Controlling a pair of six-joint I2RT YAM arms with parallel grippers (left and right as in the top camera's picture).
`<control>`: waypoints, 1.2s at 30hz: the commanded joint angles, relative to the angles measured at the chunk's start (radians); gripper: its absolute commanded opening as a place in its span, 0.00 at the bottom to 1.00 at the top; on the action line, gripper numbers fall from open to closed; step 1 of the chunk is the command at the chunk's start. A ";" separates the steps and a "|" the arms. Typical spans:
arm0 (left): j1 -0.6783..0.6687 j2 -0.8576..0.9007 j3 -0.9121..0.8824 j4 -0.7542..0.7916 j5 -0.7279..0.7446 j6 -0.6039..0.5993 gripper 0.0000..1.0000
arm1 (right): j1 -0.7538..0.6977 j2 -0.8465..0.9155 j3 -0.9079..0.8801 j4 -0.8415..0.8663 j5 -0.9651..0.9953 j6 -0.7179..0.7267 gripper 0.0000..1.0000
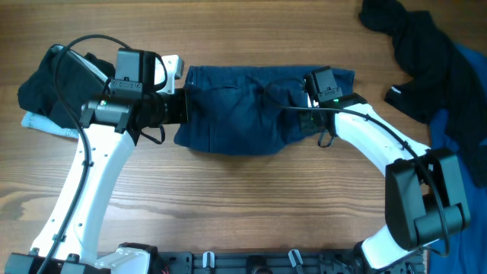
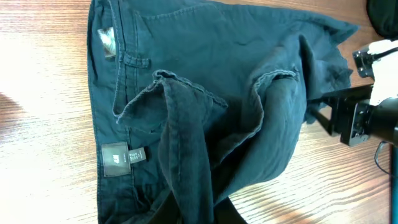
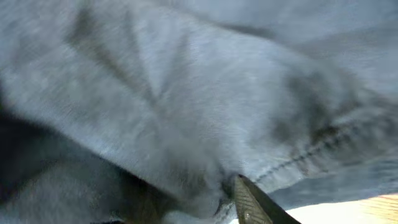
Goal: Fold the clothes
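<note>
Status: early, 1 garment in work, none visibly finished

- Teal-blue shorts (image 1: 243, 110) lie spread across the middle of the table (image 1: 251, 205), between the 2 arms. They are not yet a neat packet, so I'd judge the fold just begun
- Left pincer (image 1: 181, 106) is at the shorts' left edge. Its fingers are hidden under cloth, but it is closed, and the left wrist view shows fabric bunched up toward it, so I read that as a grip on the shorts
- Right pincer (image 1: 308, 114) sits on the right part of the shorts. The right wrist view is all blurred cloth with 1 fingertip (image 3: 249, 202) showing – can't tell whether it's open or gripping
- Left to do: black heap (image 1: 426, 53) and bright blue piece (image 1: 472, 84) top right, both loose and crumpled. Black piece (image 1: 53, 84) on a pale denim piece (image 1: 38, 122) far left – can't tell if those are folded

Materials: the shorts are a limp matte woven cotton type with soft creases. The waistband (image 2: 109, 93) is flat with a belt loop and a dark label (image 2: 115, 158). 2 stitched hems (image 2: 168, 78) stand up in rumpled ridges. The table is smooth wood grain, so cloth should slide easily
</note>
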 commanded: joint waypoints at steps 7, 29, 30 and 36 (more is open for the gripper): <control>0.006 -0.022 -0.004 0.007 -0.002 0.005 0.09 | 0.001 -0.061 -0.004 -0.010 0.003 0.025 0.04; -0.088 -0.490 0.423 -0.094 -0.003 0.109 0.04 | -0.002 -1.010 0.235 -0.127 0.188 0.047 0.04; -0.097 -0.509 0.453 -0.092 -0.003 0.110 0.04 | -0.002 -1.010 0.270 -0.148 0.168 0.048 0.04; -0.102 -0.570 0.519 -0.118 -0.034 0.109 0.04 | -0.002 -1.007 0.401 -0.259 0.106 0.051 0.04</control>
